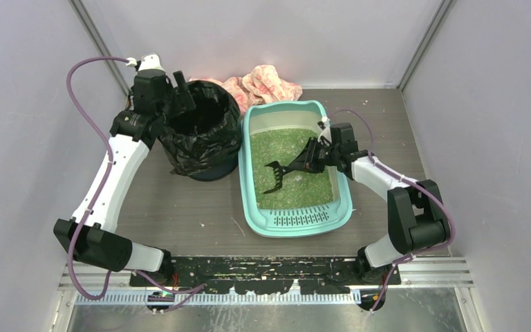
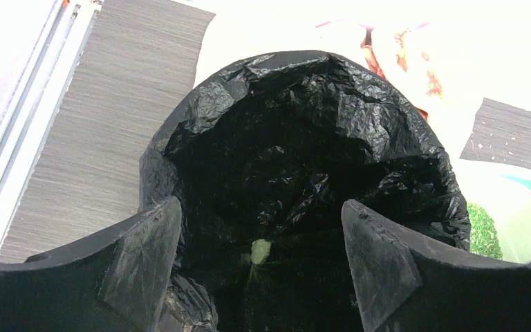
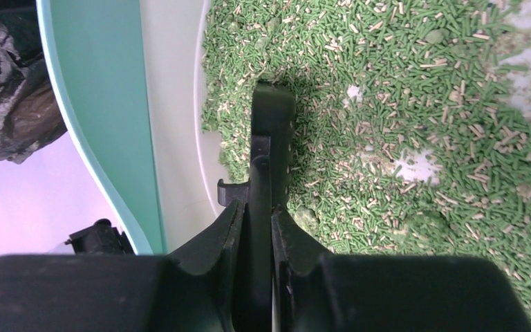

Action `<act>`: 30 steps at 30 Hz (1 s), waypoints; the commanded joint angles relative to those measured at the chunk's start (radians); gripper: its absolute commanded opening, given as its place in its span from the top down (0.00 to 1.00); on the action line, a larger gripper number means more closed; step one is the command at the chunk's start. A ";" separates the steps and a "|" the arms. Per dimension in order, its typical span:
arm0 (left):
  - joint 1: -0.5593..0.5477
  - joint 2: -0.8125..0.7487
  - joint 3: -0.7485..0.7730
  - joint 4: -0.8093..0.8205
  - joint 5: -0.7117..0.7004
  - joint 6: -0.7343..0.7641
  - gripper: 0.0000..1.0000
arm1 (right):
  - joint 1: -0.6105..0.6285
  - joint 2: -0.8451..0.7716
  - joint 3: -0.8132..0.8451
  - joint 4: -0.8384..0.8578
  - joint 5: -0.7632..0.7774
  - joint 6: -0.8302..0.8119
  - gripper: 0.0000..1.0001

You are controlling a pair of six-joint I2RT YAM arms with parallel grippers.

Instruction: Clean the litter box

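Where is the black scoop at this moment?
In the top view the black scoop is near the middle, held by the right gripper over the green litter inside the litter box, just right of the black-bagged bin.

A plain, pale booth around a grey table

The table (image 1: 180,207) has a grey wood-grain top, closed in by a smooth pale back wall (image 1: 263,34) and side walls (image 1: 14,138). Metal rails (image 1: 98,41) run up the two back corners. A shiny metal ledge (image 1: 249,319) lines the near edge. The light is soft and even.
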 commanded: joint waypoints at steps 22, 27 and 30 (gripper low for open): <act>-0.020 0.028 0.072 0.059 0.004 0.002 0.15 | -0.162 -0.137 0.094 -0.083 -0.193 -0.055 0.99; -0.020 0.038 0.084 0.060 0.004 0.002 0.15 | -0.197 -0.146 0.103 -0.075 -0.220 -0.042 0.99; -0.020 0.049 0.092 0.063 0.009 -0.003 0.15 | -0.246 -0.150 0.081 -0.031 -0.264 -0.011 0.99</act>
